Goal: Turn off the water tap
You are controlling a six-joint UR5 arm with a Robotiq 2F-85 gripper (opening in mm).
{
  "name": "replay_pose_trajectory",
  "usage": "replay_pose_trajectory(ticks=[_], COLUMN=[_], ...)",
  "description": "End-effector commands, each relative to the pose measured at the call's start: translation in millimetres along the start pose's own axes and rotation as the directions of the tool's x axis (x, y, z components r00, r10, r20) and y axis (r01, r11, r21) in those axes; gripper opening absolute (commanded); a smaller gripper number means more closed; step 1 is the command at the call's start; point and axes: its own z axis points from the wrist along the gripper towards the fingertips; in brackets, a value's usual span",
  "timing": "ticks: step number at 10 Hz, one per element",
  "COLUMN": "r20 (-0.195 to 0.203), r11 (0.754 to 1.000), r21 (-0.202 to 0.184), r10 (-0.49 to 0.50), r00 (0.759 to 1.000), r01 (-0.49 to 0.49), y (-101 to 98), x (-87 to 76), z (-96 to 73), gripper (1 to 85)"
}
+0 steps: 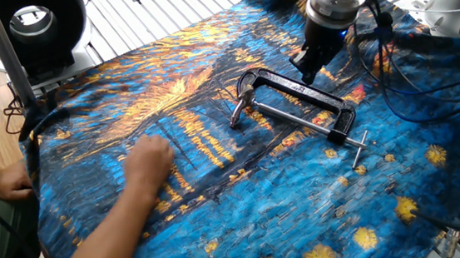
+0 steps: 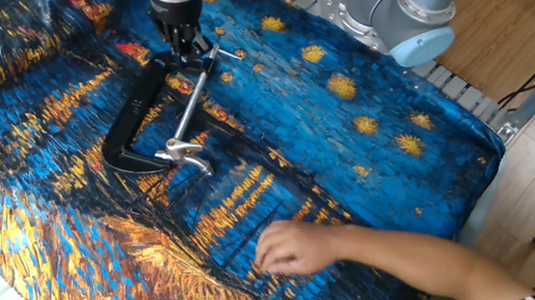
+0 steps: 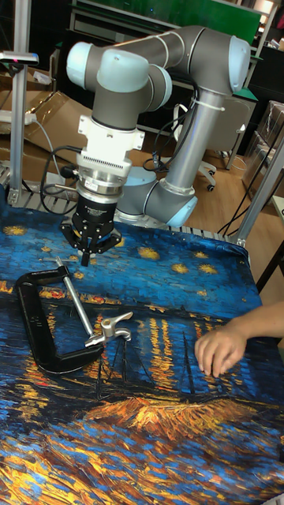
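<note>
The water tap [image 1: 237,111] is a small silver fitting held in the jaw of a black C-clamp [image 1: 302,90] lying on the painted cloth. The other fixed view has the tap [image 2: 185,155] at the clamp's [image 2: 133,111] near end. In the tall view, the tap [image 3: 115,325] sits right of the clamp [image 3: 31,319]. My gripper [image 1: 307,72] hangs above the clamp's screw-handle end, well away from the tap. Its fingers look closed together with nothing between them [image 2: 185,51] [image 3: 87,256].
A person's hand [image 1: 150,160] rests on the cloth near the front edge, away from the clamp [image 2: 288,247] [image 3: 219,347]. A black round fan [image 1: 30,13] stands off the cloth at the left. Cables [image 1: 435,72] trail at the back right.
</note>
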Motion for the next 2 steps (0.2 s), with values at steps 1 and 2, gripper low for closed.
replay_pose_trajectory(ticks=[1,2], r20=[0.007,0.007], r11=[0.999,1.000], r21=[-0.026,-0.019], r10=[-0.018,-0.022], r00=[1.000,1.000], r01=[0.019,0.022], y=[5.7,5.9], x=[-1.4,-2.2], z=[0.3,0.7], gripper=[1.3,1.3])
